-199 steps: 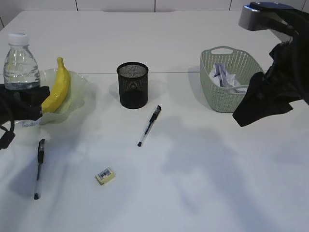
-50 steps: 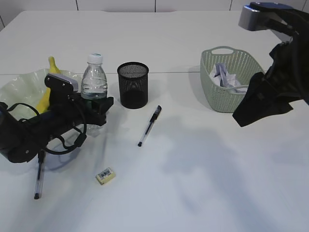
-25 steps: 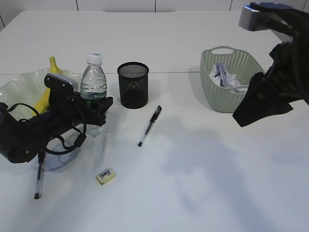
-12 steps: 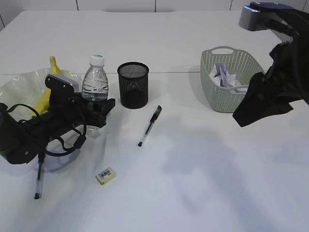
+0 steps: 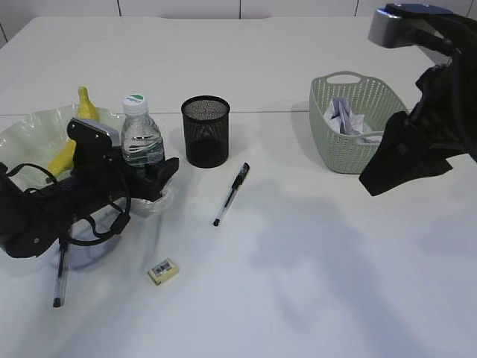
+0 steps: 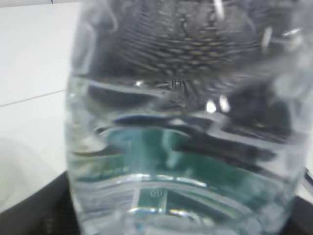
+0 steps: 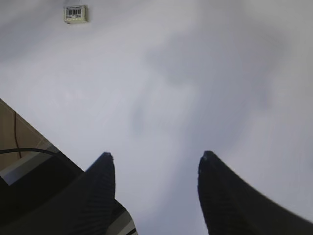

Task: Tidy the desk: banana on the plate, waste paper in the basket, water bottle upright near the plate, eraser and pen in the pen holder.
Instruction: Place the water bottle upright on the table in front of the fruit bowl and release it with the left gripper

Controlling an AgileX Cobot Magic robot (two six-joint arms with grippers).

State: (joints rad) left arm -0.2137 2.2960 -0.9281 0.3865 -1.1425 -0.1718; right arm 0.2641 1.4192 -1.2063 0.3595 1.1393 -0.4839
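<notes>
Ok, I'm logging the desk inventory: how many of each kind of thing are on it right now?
Pens: 2
Eraser: 1
Bottle: 1
Banana: 1
Plate: 1
Pen holder: 1
Basket: 1
Waste paper: 1
Total: 9

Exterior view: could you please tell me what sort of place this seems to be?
Probably a staged office desk for robot trials: a plain white tabletop with a black mesh pen holder, loose pens, an eraser and a green basket holding waste paper.
</notes>
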